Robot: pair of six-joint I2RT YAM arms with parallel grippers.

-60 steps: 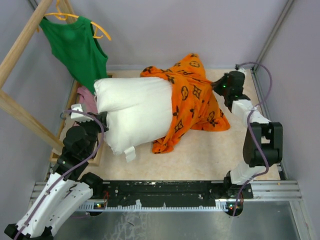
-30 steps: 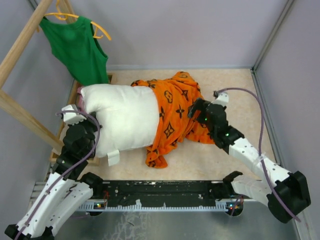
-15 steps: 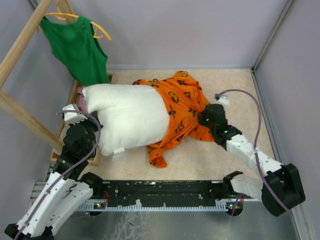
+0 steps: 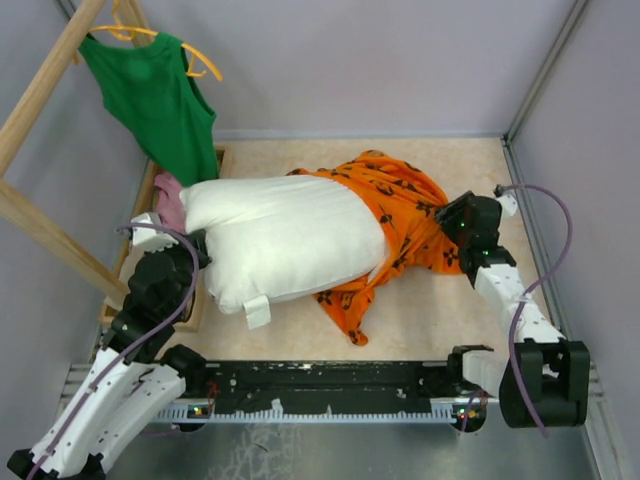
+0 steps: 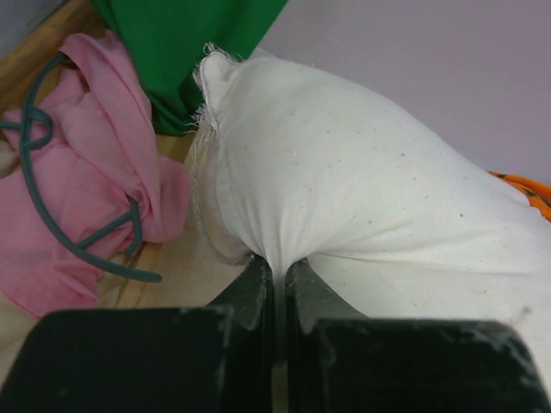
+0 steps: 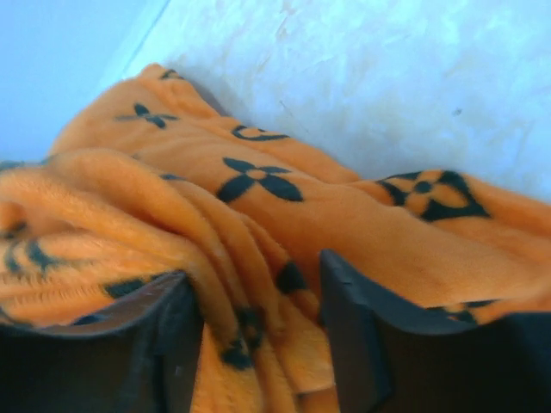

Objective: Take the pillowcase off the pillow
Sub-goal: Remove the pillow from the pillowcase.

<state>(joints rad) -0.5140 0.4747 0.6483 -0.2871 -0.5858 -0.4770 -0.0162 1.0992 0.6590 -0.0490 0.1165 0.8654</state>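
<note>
Orange pillowcase (image 6: 258, 215) folds are bunching inside the opening right gripper (image 6: 258, 335), bare table (image 6: 387, 77) lying beyond its fingers; the left gripper (image 5: 277, 280) is pinching the pillow (image 5: 370, 198) at its near edge.

White links (image 4: 510, 300), purple cables (image 4: 560, 215), black right end effector (image 6: 258, 340).

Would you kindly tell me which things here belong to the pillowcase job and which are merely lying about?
Job: pillowcase, pillow, left pincer gripping the pillow, right pincer on the pillowcase.
Lying about: green tank top, pink cloth, yellow hanger.
</note>
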